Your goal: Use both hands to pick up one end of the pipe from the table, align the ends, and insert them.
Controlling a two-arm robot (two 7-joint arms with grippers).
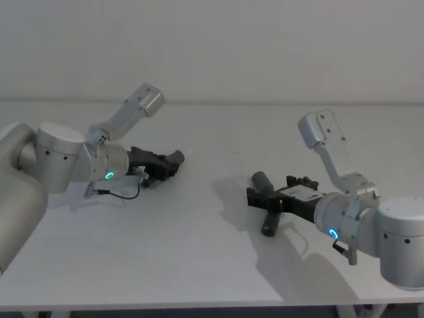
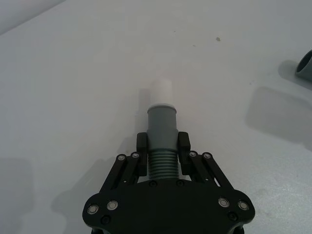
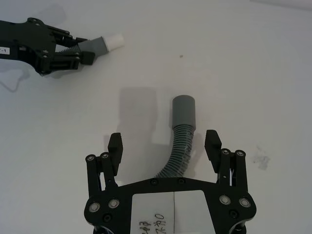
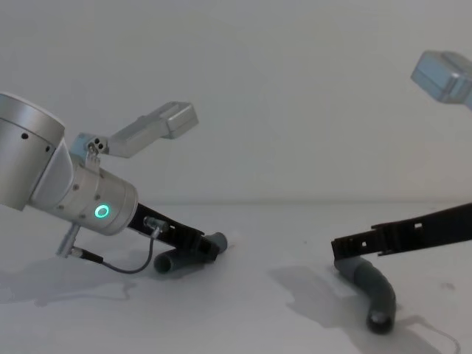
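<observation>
My left gripper (image 2: 162, 148) is shut on the ribbed middle of one dark grey pipe piece (image 2: 162, 122), whose whitish tip (image 2: 161, 92) points away over the white table (image 1: 199, 258). In the head view that gripper (image 1: 161, 165) sits low at the left with the piece (image 1: 175, 158). My right gripper (image 3: 164, 143) is open, its jaws wide apart on either side of the second curved piece (image 3: 183, 139). That piece's smooth cuff (image 3: 184, 111) points forward. The head view shows this gripper (image 1: 268, 191) at the right, over its piece (image 1: 269, 215).
A pale grey wall (image 1: 212, 46) runs along the table's far edge. A thin black cable (image 1: 119, 195) loops under the left wrist. Bare table lies between the two grippers.
</observation>
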